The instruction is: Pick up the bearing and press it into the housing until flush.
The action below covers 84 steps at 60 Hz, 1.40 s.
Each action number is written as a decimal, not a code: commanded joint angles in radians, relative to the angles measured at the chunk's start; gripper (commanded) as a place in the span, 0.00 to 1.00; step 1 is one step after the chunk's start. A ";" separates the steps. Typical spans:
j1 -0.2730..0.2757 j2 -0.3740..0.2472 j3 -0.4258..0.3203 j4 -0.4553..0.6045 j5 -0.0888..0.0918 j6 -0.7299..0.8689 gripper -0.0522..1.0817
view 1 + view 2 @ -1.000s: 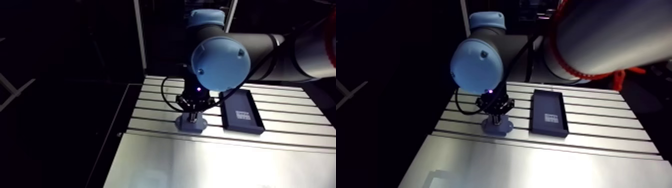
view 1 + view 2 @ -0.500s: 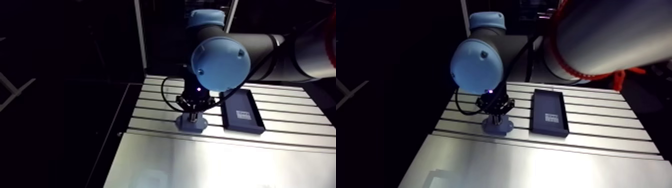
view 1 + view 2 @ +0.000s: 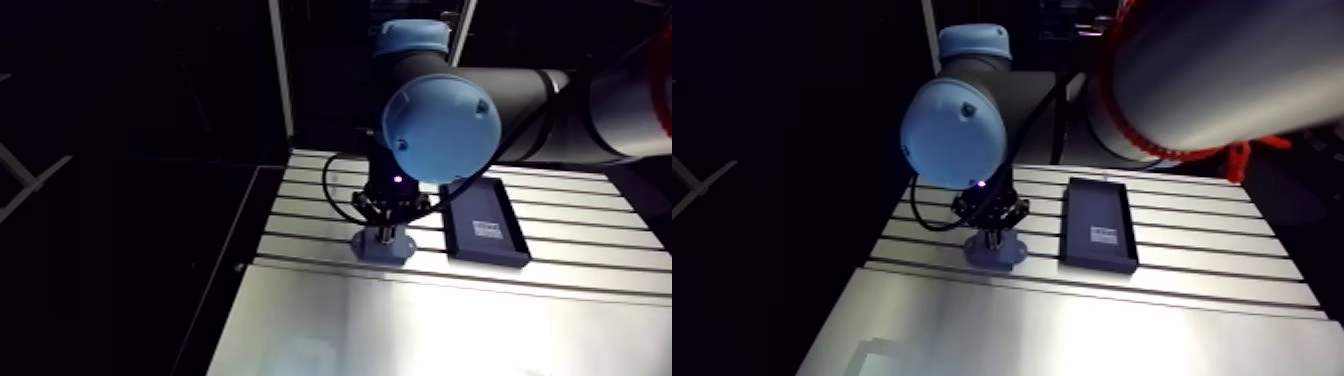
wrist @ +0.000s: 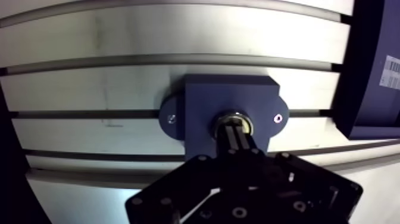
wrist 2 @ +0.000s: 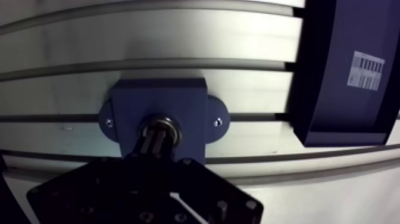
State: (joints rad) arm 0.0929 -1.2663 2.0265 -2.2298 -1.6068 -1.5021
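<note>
While over housing (image 4: 229,95), pincer (image 4: 234,128) near tray (image 5: 333,89)

Slotted aluminium surface (image 3: 1212,270) carries a dark blue flanged plastic housing block (image 4: 232,95), which straddles one slot. Just beside it lies a dark, shallow rectangular tray (image 3: 1097,205) bearing a white printed label (image 5: 365,70).

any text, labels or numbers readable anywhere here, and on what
White label on the floor of the dark tray: rows of dark bars and marks like a barcode, too blurred to read.
Housing: no writing shows on it.
No other text is visible in either the wrist view or the arm view.
</note>
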 commanded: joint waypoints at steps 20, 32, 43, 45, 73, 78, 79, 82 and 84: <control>0.002 0.006 0.001 0.000 -0.002 -0.013 0.81; 0.002 0.008 0.001 0.000 -0.002 -0.013 0.81; 0.002 0.008 0.002 0.000 -0.002 -0.013 0.81; 0.001 0.008 0.002 0.000 -0.002 -0.011 0.81; 0.002 0.014 0.002 0.000 -0.002 -0.016 0.81; 0.002 0.014 0.002 0.000 -0.002 -0.017 0.81; 0.002 0.014 0.002 0.000 -0.003 -0.017 0.81; 0.002 0.014 0.004 -0.001 -0.003 -0.017 0.81; 0.002 0.014 0.004 -0.002 -0.003 -0.017 0.81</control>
State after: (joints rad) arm 0.0950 -1.2544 2.0285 -2.2302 -1.6085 -1.5177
